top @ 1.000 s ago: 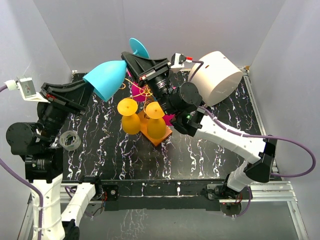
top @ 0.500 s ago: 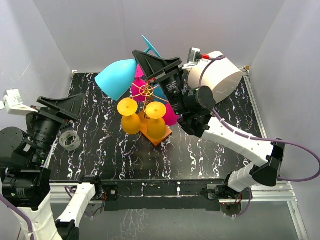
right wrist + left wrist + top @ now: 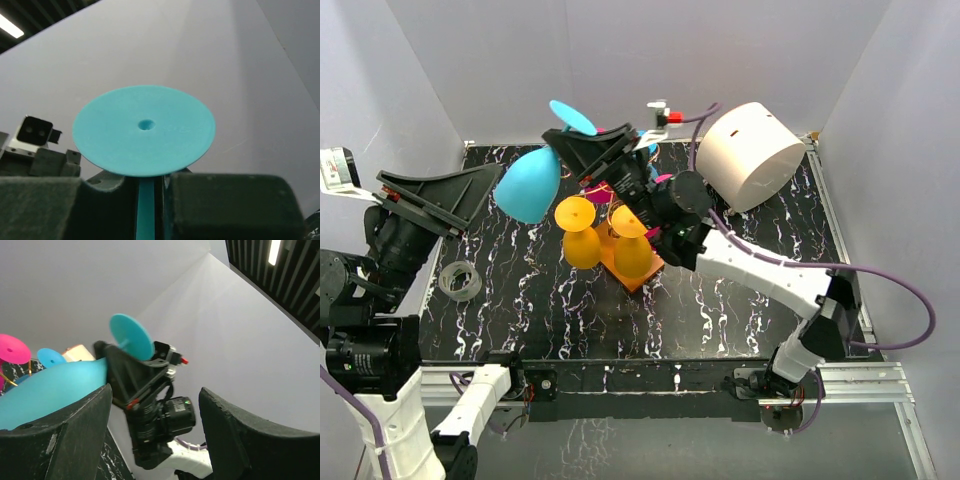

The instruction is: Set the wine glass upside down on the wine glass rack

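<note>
**Blue glass held in the air at the rack, not yet seated**

Near, left edge of the tabletop (image 3: 740, 300): a clear tape roll (image 3: 460, 280) lies flat on the black marbled surface, apart from everything else.

Left gripper (image 3: 155, 392): raised over the left edge and aimed toward the middle. The wrist view shows its two fingers (image 3: 55, 435) spread wide with nothing between them. The bowl of the blue glass lies just past the left finger, and the views do not show whether it touches.

Middle of the tabletop: the rack (image 3: 645, 275) stands on its orange square base. Two yellow glasses (image 3: 580, 235) sit on it upside down, feet up, side by side on its near side. Most of the gold wire is hidden behind the right arm and the glasses. Pink glass parts (image 3: 665, 178) show at the rack's far side.

Right gripper (image 3: 147, 185): reaches over the rack from the right, fingers pressed together on the stem of the glass (image 3: 527, 185). The right wrist view shows the stem pinched between the pads, with the round blue foot just above them.

Glass position: off the tabletop, left of and beyond the yellow glasses. It is tilted, with the foot up and toward the far edge and the bowl down and toward the left edge. It is not on a rack arm.

Far right corner: a white cylinder (image 3: 750, 155) lies tilted on its side.
</note>
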You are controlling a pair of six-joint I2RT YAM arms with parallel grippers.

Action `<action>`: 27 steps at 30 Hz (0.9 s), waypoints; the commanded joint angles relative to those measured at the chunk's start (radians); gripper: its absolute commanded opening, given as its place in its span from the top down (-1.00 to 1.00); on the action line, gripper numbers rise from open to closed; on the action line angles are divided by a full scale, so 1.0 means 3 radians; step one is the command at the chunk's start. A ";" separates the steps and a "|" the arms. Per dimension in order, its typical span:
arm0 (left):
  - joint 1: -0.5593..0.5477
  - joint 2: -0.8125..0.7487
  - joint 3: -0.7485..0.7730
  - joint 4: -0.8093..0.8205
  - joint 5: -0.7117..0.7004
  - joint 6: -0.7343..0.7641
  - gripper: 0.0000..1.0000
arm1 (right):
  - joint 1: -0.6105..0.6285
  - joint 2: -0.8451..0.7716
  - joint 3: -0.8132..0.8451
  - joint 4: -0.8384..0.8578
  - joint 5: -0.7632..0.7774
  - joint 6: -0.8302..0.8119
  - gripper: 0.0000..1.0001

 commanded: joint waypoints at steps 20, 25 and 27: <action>0.0012 0.0191 -0.0351 0.0081 -0.0012 -0.0717 -0.33 | 0.0240 0.0245 0.0007 0.0115 -0.0729 -0.1159 1.00; 0.0016 0.0218 -0.0221 -0.0300 -0.0126 -0.0549 -0.32 | 0.0240 0.0067 -0.0283 0.0112 -0.0816 -0.1562 1.00; 0.0018 0.0196 -0.0220 -0.0386 -0.0185 -0.0512 -0.28 | 0.0240 0.0029 -0.0334 0.0097 -0.0797 -0.1667 1.00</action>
